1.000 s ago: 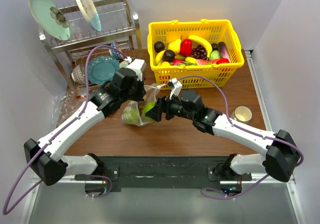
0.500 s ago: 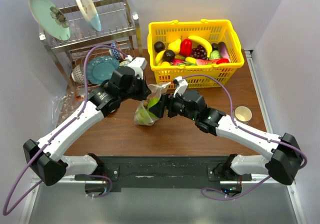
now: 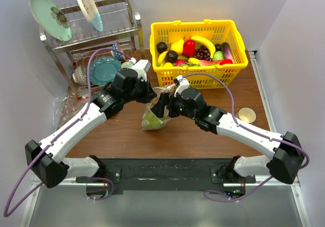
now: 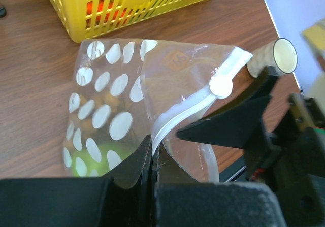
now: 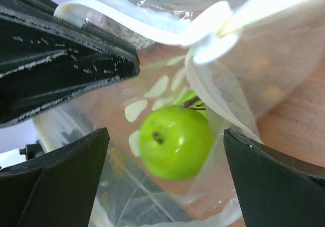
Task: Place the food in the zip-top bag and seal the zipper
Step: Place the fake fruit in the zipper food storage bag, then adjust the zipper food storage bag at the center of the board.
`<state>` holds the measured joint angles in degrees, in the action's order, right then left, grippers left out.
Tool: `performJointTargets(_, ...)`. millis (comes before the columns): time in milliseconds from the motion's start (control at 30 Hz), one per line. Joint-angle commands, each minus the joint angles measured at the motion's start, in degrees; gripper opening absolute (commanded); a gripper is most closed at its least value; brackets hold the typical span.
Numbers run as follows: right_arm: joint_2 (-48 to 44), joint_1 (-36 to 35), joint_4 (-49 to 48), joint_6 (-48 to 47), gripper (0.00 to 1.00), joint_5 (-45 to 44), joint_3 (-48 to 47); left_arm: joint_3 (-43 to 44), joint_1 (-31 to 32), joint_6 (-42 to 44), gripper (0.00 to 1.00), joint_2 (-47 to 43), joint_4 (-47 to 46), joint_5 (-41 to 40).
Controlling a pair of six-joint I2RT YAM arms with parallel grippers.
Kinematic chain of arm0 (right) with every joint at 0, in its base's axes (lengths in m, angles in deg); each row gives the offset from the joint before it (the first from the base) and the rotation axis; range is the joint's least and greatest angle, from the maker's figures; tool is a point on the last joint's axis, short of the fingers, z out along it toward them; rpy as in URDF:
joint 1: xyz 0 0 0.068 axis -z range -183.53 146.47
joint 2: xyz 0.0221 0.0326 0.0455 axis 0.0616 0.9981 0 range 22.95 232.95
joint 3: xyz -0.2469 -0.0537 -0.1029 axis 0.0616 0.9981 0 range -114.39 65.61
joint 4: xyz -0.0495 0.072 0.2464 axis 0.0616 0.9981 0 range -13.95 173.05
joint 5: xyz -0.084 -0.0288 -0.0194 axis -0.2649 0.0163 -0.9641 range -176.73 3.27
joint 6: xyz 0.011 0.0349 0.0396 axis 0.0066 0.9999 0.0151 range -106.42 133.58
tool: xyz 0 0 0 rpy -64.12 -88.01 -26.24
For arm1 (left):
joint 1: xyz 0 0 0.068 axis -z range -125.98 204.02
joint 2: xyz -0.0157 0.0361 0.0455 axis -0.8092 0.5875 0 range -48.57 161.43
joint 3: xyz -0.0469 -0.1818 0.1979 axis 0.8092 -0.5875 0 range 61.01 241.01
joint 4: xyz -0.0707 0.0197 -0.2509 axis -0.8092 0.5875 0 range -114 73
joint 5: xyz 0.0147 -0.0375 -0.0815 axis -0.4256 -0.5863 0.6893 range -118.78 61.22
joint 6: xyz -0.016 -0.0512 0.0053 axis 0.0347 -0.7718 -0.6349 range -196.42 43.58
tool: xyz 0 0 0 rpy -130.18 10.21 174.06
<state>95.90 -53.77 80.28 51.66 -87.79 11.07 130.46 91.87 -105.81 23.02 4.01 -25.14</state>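
The zip-top bag (image 3: 152, 116) is clear with white oval dots and hangs above the table between my grippers. Two green apples (image 3: 151, 120) lie in its bottom; one shows in the right wrist view (image 5: 175, 141). The white zipper (image 4: 188, 110) has a round slider (image 4: 221, 87), which also shows in the right wrist view (image 5: 216, 46). My left gripper (image 4: 152, 151) is shut on the bag's zipper edge and holds it up (image 3: 150, 97). My right gripper (image 5: 165, 131) is open, its fingers spread at the bag's open mouth.
A yellow basket (image 3: 198, 77) with bananas, a red fruit, grapes and other toy food stands just behind the bag. A dish rack (image 3: 91, 31) with plates stands at the back left, crinkled clear plastic (image 3: 66, 105) at the left, a small cup (image 3: 247, 116) at the right.
The bag has moved right and now hangs upright instead of lying to the left. My left gripper moved right with it. My right gripper moved slightly at the bag's mouth.
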Motion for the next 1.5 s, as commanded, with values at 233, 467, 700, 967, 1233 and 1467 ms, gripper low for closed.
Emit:
performJointTargets(233,-9.2,-0.3,20.1,-5.2,0.75,-11.2,-7.9,2.2,-1.2,1.3,0.00,0.0,-0.1,-3.2)
performJointTargets(467,-4.9,-0.3,20.0,-5.9,0.66,-9.3,-7.8,3.7,-1.3,2.1,0.00,0.1,0.7,-3.6)
performJointTargets(700,-1.1,-0.3,18.4,-6.2,0.33,-6.6,-9.1,4.6,-1.2,2.9,0.00,-0.2,2.6,-4.9)
performJointTargets(967,-2.9,-0.3,25.7,-8.6,0.00,-8.4,-19.2,8.5,-1.2,8.2,0.00,-0.2,11.7,-18.8)
performJointTargets(1233,-3.3,-0.3,30.9,-11.6,0.00,-13.6,-25.9,6.6,-1.2,8.4,0.00,-0.2,13.4,-20.2)
performJointTargets(1467,1.3,-0.2,26.3,-9.3,0.06,-3.4,-21.2,10.0,-1.3,10.0,0.00,-0.4,17.2,-25.5)
